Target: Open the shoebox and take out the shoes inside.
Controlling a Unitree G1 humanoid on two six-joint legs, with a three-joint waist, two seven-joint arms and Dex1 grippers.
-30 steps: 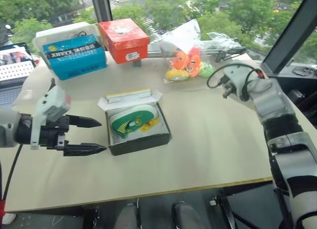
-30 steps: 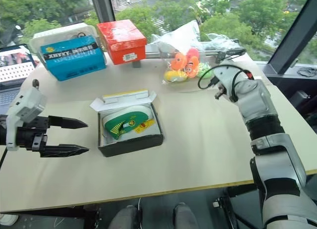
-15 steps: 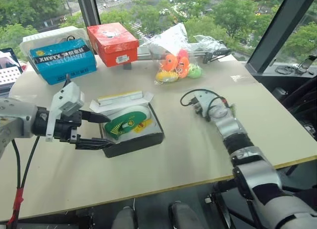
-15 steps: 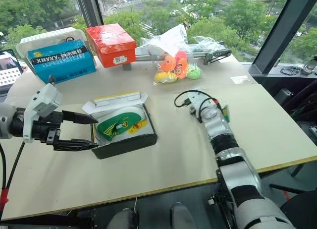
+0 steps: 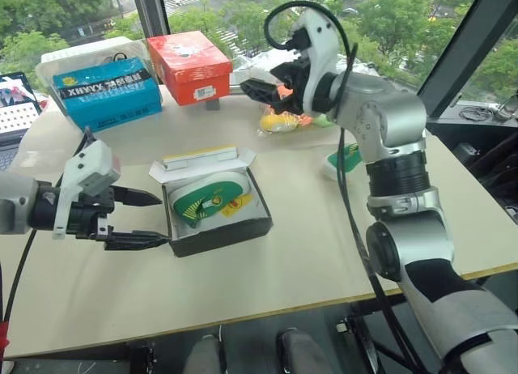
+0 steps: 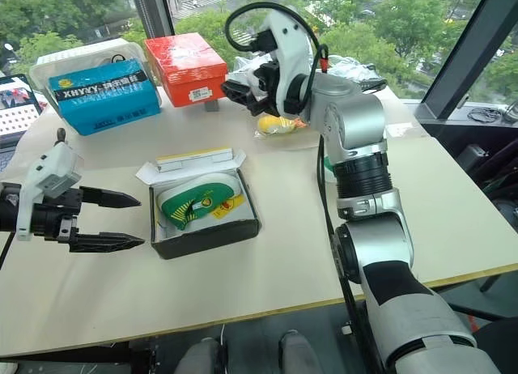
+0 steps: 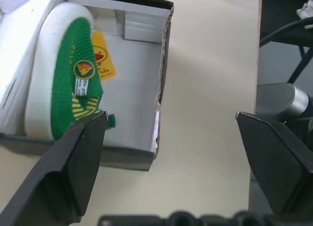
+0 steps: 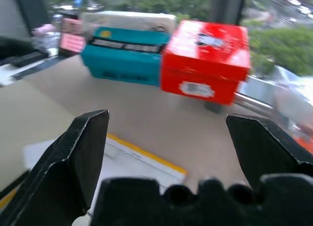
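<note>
The small dark-sided cardboard shoebox (image 5: pixel 217 216) lies open just beyond the left tool (image 5: pixel 150 219), one green white-soled shoe (image 5: pixel 206 199) inside; another green shoe (image 5: pixel 346 160) lies partly behind the raised right arm (image 5: pixel 257 91).

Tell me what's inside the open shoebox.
In the shoebox: one green shoe with a white sole, beside a yellow tag on the white floor. Whatever is beneath the shoe is hidden.

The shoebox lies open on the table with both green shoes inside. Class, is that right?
Not quite. The shoebox lies open on the table, but it holds one green shoe. The other shoe lies on the table behind the right arm. The left eye view shows this.
</note>
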